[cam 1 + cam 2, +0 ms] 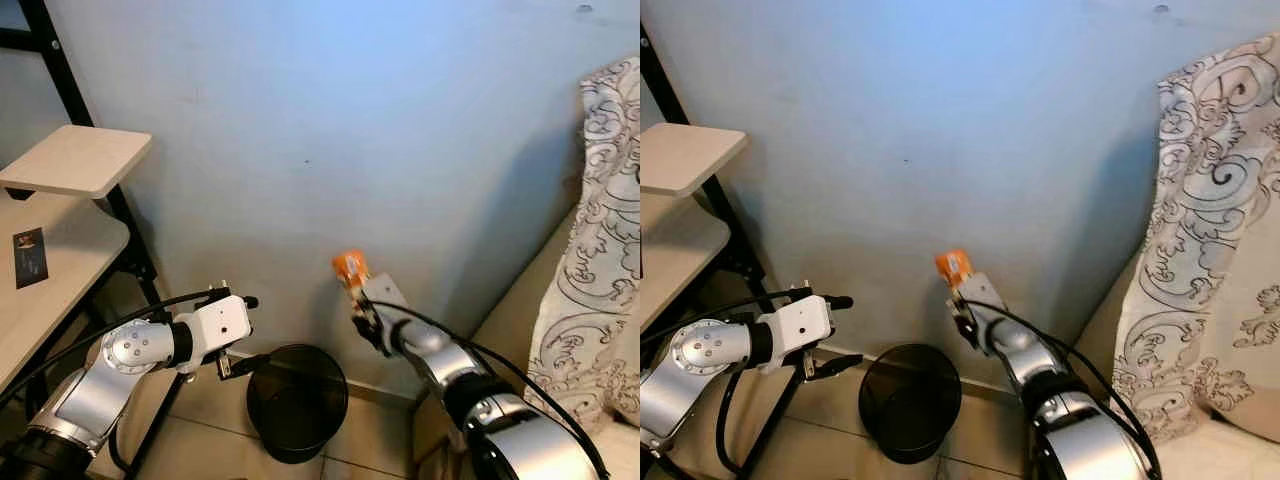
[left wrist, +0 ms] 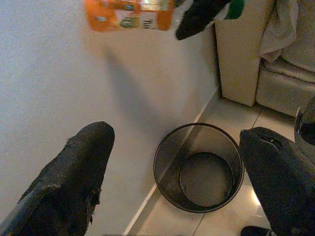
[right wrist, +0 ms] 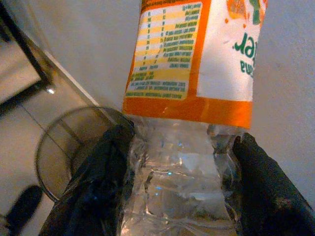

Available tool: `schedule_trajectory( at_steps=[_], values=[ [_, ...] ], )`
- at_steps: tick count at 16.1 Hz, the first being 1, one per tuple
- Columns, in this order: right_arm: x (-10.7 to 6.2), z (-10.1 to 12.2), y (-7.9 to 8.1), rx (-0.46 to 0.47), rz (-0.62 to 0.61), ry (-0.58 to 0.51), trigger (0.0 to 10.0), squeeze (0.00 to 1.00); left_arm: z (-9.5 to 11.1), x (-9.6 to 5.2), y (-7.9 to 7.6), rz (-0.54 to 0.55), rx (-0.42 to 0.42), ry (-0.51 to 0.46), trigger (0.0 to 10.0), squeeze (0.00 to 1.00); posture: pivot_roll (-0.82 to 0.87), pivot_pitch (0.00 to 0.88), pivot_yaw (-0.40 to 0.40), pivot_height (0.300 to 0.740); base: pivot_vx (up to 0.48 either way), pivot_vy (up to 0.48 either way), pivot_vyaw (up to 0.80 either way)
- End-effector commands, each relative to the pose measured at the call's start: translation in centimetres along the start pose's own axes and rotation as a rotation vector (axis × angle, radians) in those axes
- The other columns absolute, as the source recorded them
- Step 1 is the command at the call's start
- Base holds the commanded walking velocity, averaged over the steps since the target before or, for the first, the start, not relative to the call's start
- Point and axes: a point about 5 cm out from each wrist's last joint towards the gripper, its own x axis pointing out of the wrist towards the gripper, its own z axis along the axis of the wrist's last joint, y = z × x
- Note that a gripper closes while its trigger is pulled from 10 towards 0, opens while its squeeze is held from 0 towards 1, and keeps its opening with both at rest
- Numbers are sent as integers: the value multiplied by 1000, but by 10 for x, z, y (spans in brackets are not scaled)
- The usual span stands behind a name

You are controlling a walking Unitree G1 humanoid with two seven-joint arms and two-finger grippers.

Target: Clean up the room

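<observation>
Right gripper (image 3: 172,196), jaws clamping a clear, orange-labelled plastic bottle (image 1: 350,268) at centre frame, above the black mesh wastebasket (image 1: 296,400) for dropping; left gripper (image 2: 172,172) jaws wide.

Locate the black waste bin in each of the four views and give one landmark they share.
Left eye view: the black waste bin stands on the floor at bottom centre, against the wall.
Right eye view: bottom centre-left, below the plastic bottle.
Left wrist view: lower middle, seen between the left gripper fingers.
Right wrist view: lower left, beside the right gripper.
Shared landmark: the orange-labelled bottle.
</observation>
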Motion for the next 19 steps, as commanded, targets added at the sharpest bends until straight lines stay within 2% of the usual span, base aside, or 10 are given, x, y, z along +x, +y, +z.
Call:
schedule_trajectory(
  at_steps=[1, 5, 9, 16, 19],
  values=[
    [1, 5, 1, 29, 27, -24, 10000, 1000, 1, 0, -2, -17, 24, 2, 10000, 0, 93, 0, -65, 740, 0, 0, 0],
    [2, 4, 12, 38, 100, -28, 10000, 1000, 1, 1, -3, -25, 28, 3, 10000, 0, 94, 0, -68, 740, 0, 0, 0],
    [1, -7, 19, 71, 160, -20, 10000, 1000, 0, 1, -3, -21, 29, 8, 10000, 0, 96, 0, -70, 740, 0, 0, 0],
    [0, -16, 23, 146, 171, -24, 10000, 1000, -2, 2, -6, -31, 27, 17, 10000, 0, 94, 0, -68, 740, 0, 0, 0],
    [-2, -19, 19, 181, 154, -46, 10000, 1000, -2, 3, -9, -31, 17, 17, 10000, 0, 101, 0, -67, 740, 0, 0, 0]
  ],
)
